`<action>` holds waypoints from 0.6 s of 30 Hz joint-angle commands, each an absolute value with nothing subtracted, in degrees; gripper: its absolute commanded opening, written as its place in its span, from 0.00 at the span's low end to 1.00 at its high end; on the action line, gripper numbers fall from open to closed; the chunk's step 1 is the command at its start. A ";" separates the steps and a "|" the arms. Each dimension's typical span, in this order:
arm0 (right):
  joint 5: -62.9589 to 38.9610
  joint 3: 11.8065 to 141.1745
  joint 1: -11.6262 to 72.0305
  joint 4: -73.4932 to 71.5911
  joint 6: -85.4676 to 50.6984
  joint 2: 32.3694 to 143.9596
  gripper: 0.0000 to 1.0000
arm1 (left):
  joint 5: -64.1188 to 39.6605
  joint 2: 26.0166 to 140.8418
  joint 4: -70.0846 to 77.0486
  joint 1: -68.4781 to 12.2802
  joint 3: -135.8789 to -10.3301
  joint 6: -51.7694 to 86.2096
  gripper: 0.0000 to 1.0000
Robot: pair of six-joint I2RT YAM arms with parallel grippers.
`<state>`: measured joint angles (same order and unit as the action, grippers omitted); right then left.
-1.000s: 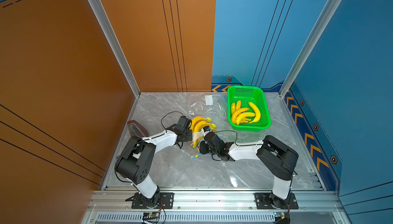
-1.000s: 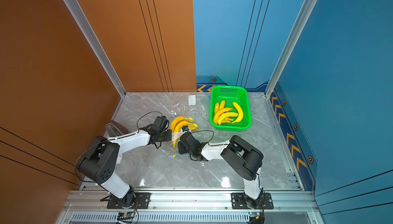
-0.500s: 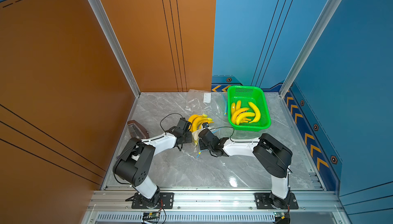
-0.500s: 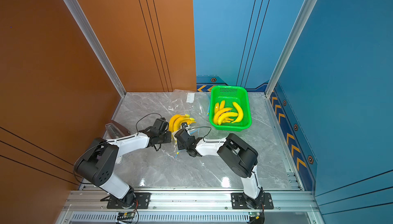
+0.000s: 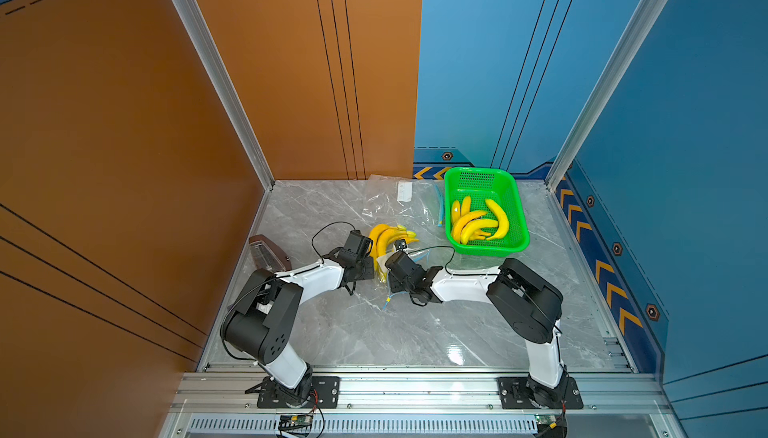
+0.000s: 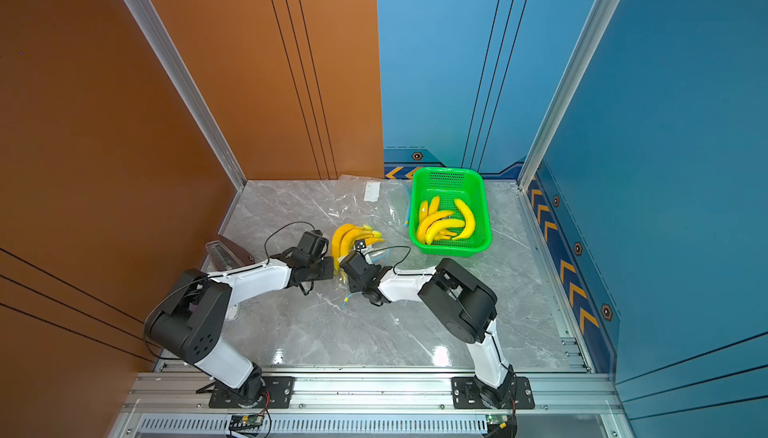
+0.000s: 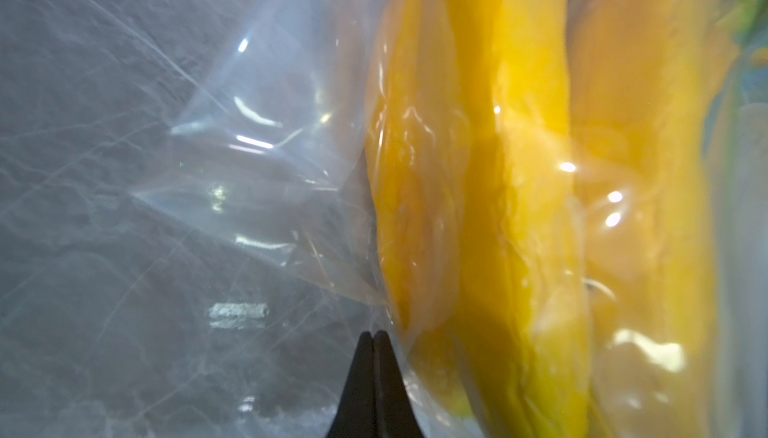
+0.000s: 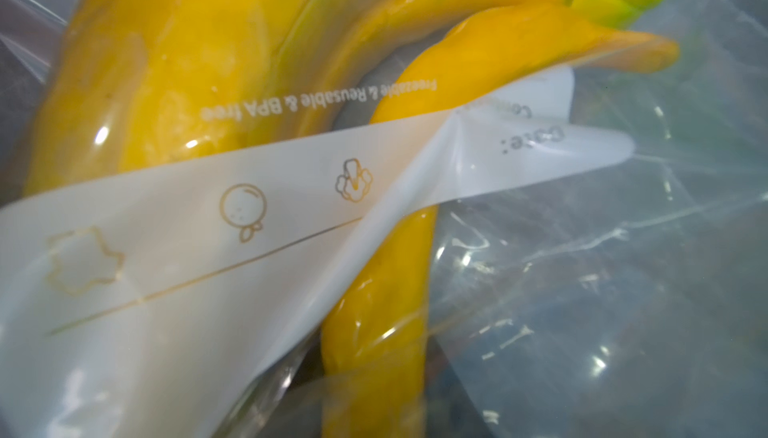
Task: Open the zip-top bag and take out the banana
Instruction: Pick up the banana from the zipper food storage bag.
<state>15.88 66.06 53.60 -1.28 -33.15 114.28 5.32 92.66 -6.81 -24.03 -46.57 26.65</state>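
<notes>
Left wrist view shows you the left gripper with its tips pressed together against the bag film beside the bunch. Whether film is pinched is unclear. On the right gripper you cannot tell the opening, as its tips are buried at the bunch, which lies inside the bag mid-table. The basket sits near, and open marble lies toward the arm bases.
</notes>
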 commanded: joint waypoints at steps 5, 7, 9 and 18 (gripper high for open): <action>15.79 60.22 55.28 4.14 -30.84 104.03 0.20 | 7.16 92.42 -7.18 -18.62 -46.91 26.81 0.00; 13.96 58.24 55.46 4.72 -30.12 101.52 0.20 | 6.76 92.79 -7.48 -16.37 -47.80 26.71 0.00; 11.66 55.59 55.61 4.92 -30.06 99.16 0.19 | 6.85 92.49 -7.47 -14.63 -48.54 26.68 0.00; 12.96 53.00 59.59 4.36 -30.67 96.30 0.22 | 5.17 92.49 -7.79 -14.88 -50.68 26.31 0.00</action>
<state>11.35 52.84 58.65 3.31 -31.24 96.47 6.61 92.68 -6.96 -13.45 -49.69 26.44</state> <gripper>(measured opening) 0.319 0.039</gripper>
